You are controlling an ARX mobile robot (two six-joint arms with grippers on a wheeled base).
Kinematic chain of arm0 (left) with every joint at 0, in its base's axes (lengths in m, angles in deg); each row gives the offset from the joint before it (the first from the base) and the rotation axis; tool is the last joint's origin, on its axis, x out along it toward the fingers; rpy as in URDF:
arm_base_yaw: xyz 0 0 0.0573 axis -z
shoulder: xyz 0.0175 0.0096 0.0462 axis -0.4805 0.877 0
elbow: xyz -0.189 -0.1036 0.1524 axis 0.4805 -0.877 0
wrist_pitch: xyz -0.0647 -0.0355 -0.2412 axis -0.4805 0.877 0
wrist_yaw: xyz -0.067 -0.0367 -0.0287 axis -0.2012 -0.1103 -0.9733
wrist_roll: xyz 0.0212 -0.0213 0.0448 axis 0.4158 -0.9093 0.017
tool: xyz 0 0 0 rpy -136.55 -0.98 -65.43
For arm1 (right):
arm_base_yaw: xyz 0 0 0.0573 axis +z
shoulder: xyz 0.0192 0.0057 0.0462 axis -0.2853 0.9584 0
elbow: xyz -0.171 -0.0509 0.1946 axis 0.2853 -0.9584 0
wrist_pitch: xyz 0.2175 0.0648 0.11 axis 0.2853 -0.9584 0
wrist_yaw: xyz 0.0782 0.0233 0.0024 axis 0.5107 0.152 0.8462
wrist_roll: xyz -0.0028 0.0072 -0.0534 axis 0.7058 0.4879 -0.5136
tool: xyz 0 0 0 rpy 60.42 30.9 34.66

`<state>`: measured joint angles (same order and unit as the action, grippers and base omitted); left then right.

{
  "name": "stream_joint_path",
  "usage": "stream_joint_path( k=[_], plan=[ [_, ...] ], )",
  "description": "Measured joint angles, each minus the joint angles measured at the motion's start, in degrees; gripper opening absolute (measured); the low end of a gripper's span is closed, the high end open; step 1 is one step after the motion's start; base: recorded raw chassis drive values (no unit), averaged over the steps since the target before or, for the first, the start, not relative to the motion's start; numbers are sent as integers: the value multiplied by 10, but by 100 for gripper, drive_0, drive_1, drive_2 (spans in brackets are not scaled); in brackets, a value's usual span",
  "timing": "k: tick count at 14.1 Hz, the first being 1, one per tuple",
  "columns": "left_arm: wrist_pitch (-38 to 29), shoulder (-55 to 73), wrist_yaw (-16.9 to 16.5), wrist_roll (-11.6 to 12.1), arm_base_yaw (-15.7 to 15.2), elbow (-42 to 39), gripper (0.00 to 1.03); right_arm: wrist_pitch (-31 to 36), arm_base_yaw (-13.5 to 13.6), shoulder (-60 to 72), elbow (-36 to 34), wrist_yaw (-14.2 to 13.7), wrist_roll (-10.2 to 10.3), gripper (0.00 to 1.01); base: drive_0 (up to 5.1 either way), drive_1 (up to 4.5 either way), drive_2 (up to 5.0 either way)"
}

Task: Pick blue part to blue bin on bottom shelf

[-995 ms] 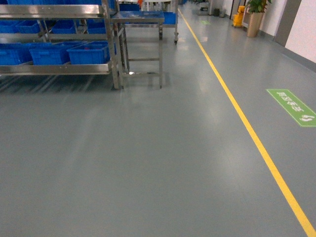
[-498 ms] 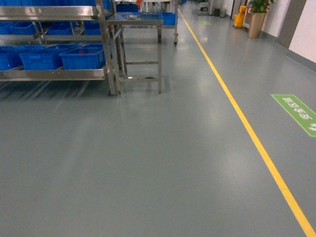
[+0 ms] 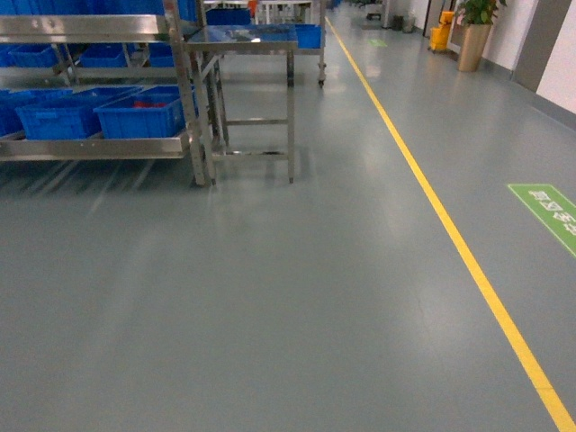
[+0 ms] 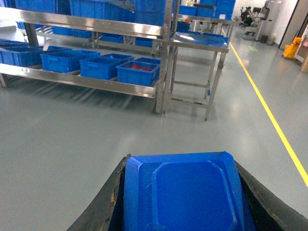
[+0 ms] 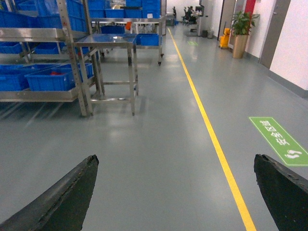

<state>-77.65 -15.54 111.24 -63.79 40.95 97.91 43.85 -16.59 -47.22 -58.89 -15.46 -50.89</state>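
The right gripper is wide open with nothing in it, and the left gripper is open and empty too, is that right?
Not quite. The left gripper isn't empty: the left wrist view shows a blue part filling the space between its fingers. The right gripper is indeed wide open with nothing in it.

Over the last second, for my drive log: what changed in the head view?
The whole view shifted: the steel rack and steel table slid left and lower, the green floor sign right and lower, so the base seems to be moving. Their layout stayed; no gripper shows there.
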Motion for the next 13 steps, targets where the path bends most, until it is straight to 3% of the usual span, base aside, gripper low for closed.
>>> stream_joint_path(
  k=[13],
  plan=[
    [-2,0,0,0,0,0,43,3,0,0,0,0,0,98,-2,424,-428]
  ],
)
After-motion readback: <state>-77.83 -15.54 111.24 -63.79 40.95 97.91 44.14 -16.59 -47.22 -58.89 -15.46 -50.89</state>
